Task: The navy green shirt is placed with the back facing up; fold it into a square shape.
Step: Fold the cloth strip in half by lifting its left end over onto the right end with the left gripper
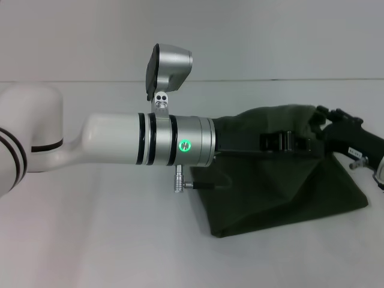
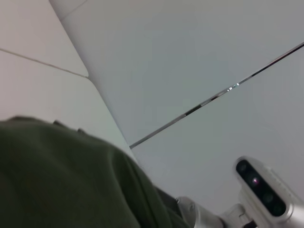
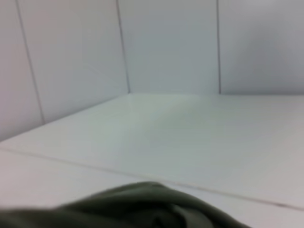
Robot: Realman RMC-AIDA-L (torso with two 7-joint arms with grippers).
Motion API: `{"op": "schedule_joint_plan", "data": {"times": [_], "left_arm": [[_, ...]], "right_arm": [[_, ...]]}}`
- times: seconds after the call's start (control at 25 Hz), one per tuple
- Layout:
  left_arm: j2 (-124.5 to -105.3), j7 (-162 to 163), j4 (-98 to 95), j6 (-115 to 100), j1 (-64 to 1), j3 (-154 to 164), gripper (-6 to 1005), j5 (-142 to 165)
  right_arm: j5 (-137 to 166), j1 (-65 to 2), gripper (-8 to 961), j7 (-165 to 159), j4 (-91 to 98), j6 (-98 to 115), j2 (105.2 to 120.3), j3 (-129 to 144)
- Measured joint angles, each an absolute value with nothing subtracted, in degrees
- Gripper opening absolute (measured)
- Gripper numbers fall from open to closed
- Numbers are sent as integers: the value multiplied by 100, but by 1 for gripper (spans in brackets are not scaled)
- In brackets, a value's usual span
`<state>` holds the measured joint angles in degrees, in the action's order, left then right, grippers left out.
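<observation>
The navy green shirt [image 1: 270, 192] lies at the right of the white table [image 1: 108, 240], with its far part lifted into a tent and its near part spread flat. My left arm reaches across from the left, and my left gripper [image 1: 309, 146] is shut on a raised fold of the cloth. From the right edge, my right gripper [image 1: 321, 117] holds the lifted top corner. The fingertips of both are partly buried in cloth. Dark cloth of the shirt [image 2: 57, 180] fills the near part of the left wrist view. The shirt [image 3: 142, 204] also shows low in the right wrist view.
My left forearm [image 1: 120, 141], white and silver with a wrist camera [image 1: 170, 69] on top, spans the middle of the head view. A silver camera housing [image 2: 263, 192] shows in the left wrist view. White walls [image 3: 166, 47] close off the table's far side.
</observation>
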<state>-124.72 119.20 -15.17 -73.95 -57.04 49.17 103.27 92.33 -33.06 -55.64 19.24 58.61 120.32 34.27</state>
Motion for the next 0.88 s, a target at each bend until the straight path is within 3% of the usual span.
{"op": "schedule_joint_plan", "data": {"times": [0.88], "left_arm": [[-12472, 10761, -317, -5848, -6162, 4891, 28, 9821]], "right_arm": [[8413, -3772, 851, -5208, 1812, 5289, 12031, 3367]]}}
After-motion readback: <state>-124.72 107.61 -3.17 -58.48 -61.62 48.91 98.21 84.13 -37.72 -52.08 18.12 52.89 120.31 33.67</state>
